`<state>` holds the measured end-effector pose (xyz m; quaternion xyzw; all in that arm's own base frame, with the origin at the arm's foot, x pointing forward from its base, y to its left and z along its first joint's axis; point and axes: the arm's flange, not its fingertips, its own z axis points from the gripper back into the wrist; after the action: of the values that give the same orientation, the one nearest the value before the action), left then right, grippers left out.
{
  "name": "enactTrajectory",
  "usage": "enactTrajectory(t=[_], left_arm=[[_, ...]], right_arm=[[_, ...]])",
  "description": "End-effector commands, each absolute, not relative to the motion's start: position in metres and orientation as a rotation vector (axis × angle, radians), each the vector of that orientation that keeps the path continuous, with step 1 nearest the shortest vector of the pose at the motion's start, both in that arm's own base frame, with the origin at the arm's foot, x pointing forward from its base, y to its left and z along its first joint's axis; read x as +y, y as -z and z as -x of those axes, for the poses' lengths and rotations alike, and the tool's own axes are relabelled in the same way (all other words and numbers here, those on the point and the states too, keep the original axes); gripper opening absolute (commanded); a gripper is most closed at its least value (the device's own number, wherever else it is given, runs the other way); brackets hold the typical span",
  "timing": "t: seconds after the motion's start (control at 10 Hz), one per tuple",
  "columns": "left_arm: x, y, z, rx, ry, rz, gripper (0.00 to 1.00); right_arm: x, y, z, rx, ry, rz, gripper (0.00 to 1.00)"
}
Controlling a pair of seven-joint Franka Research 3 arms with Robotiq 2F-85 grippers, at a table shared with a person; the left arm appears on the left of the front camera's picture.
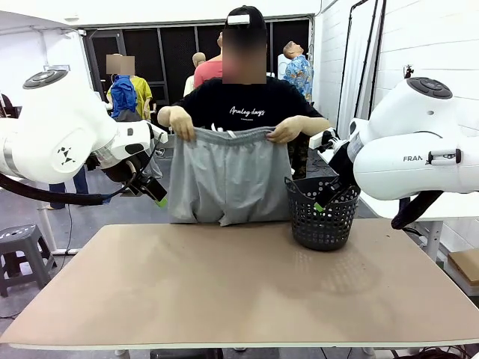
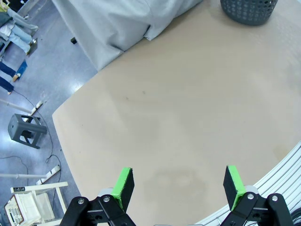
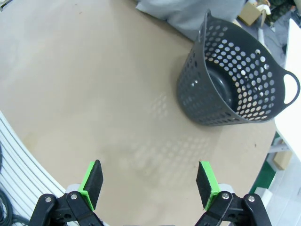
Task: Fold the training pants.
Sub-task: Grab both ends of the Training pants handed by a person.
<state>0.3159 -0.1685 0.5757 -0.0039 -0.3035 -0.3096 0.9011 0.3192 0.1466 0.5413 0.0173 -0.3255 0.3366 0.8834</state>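
Note:
A person at the far side holds up the light grey training pants by the waistband with both hands; the legs hang down to the table's far edge. From the left wrist the pants drape over the far table edge. My left gripper hovers left of the pants, above the left part of the table. Its fingers stand wide apart over bare tabletop in the left wrist view. My right gripper hangs open over bare tabletop on the near side of the basket; in the right wrist view nothing lies between its green pads.
A black mesh basket stands empty at the far right of the tan table, also seen from the right wrist. A grey stool sits on the floor to the left.

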Motion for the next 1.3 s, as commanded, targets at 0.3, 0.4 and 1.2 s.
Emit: enactTrajectory(t=[0.3,0.4,1.2], left_arm=[[-0.1676,-0.5757,-0.3166,-0.633,0.651,0.006,1.0],[-0.1676,-0.5757,-0.3166,-0.633,0.651,0.006,1.0],[-0.1676,-0.5757,-0.3166,-0.633,0.651,0.006,1.0]], right_arm=[[0.1474,-0.5395,-0.3202,-0.687,-0.695,-0.039,1.0],[0.1474,-0.5395,-0.3202,-0.687,-0.695,-0.039,1.0],[0.1474,-0.5395,-0.3202,-0.687,-0.695,-0.039,1.0]])
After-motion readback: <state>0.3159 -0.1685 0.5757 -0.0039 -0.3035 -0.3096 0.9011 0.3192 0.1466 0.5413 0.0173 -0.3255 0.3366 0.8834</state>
